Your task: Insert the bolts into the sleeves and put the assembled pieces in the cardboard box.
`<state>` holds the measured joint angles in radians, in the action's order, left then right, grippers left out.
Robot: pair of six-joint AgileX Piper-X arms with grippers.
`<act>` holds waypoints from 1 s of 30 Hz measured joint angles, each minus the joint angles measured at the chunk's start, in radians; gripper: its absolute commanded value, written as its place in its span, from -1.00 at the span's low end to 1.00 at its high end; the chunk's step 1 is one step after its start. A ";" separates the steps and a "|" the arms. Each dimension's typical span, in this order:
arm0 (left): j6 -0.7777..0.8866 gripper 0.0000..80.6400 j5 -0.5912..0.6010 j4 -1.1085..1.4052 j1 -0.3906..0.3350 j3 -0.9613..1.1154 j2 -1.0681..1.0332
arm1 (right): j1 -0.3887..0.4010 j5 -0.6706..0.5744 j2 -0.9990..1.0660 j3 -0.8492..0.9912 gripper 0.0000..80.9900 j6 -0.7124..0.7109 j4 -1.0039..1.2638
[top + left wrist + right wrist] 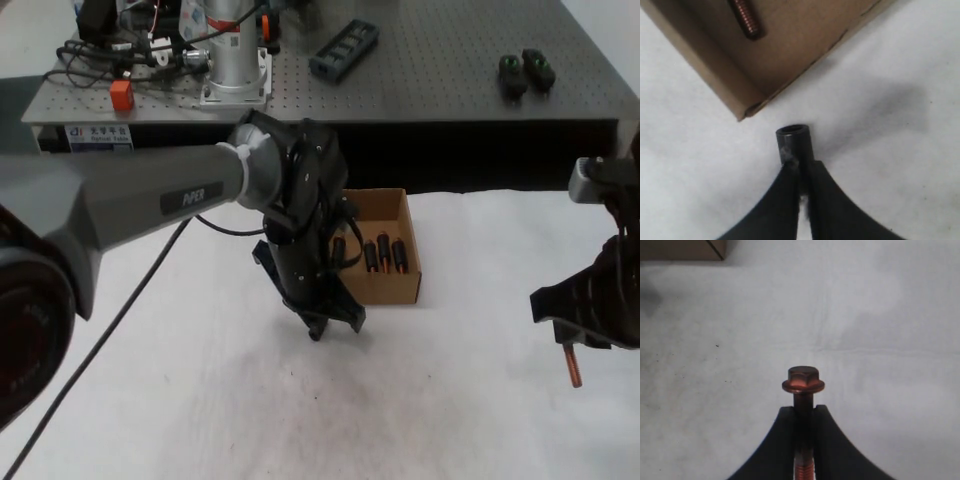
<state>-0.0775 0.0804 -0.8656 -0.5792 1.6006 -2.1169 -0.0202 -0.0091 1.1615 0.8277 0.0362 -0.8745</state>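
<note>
Two arms work over a white counter (200, 400). Nearest, at the right edge of the high view, the right tool (572, 345) is clamped on a copper-coloured bolt (803, 382). Its fingers grip the shank, the flanged hex head stands clear past the fingertips and the threads run back between them. From above, the bolt hangs below the tool, pointing down at the counter.

Farther in, near the middle, the left tool (335, 322) is closed on a black sleeve (794, 142). It pinches one end, so the open bore of the other end sticks out beyond the fingertips. The sleeve is over the counter, outside the box (385, 285) and just beside one of its corners.

That open cardboard box sits on the counter just behind the left tool and well apart from the right tool. Several assembled pieces (385, 252), black sleeves with copper ends, lie side by side inside it. The left wrist view shows one threaded end (746, 20) on the box floor.

Beyond the counter, a grey breadboard (450, 90) carries a black tray (345, 47), two black parts (525, 72) with green tops, an orange block (121, 95), a metal post (235, 50) and cables (100, 50).
</note>
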 measured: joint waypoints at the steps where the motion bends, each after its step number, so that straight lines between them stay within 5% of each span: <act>1: 0.000 -0.93 0.000 0.000 0.000 0.002 -0.002 | 0.000 0.000 0.000 0.000 -0.96 0.000 0.000; 4: 0.000 -0.73 0.000 0.000 0.000 0.004 -0.006 | 0.000 0.000 0.000 0.000 -0.96 -0.002 0.000; 9: 0.002 -0.07 0.002 0.003 0.000 0.006 -0.014 | 0.000 0.000 0.000 0.000 -0.96 -0.003 0.000; 11: 0.004 0.01 0.008 0.003 0.000 0.004 -0.032 | 0.000 0.000 0.000 0.000 -0.96 -0.003 0.000; 18: 0.007 -0.41 0.011 0.011 -0.002 0.004 -0.034 | 0.000 0.000 0.000 0.000 -0.96 -0.003 0.002; 24: 0.007 -0.47 0.010 0.034 -0.002 0.004 -0.034 | 0.000 0.000 0.000 0.000 -0.96 -0.003 0.002; 30: 0.007 -0.99 0.015 0.047 -0.001 0.004 -0.034 | 0.000 0.000 0.000 0.000 -0.96 -0.003 0.002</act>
<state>-0.0707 0.0958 -0.8187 -0.5799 1.6045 -2.1509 -0.0202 -0.0091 1.1615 0.8277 0.0335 -0.8727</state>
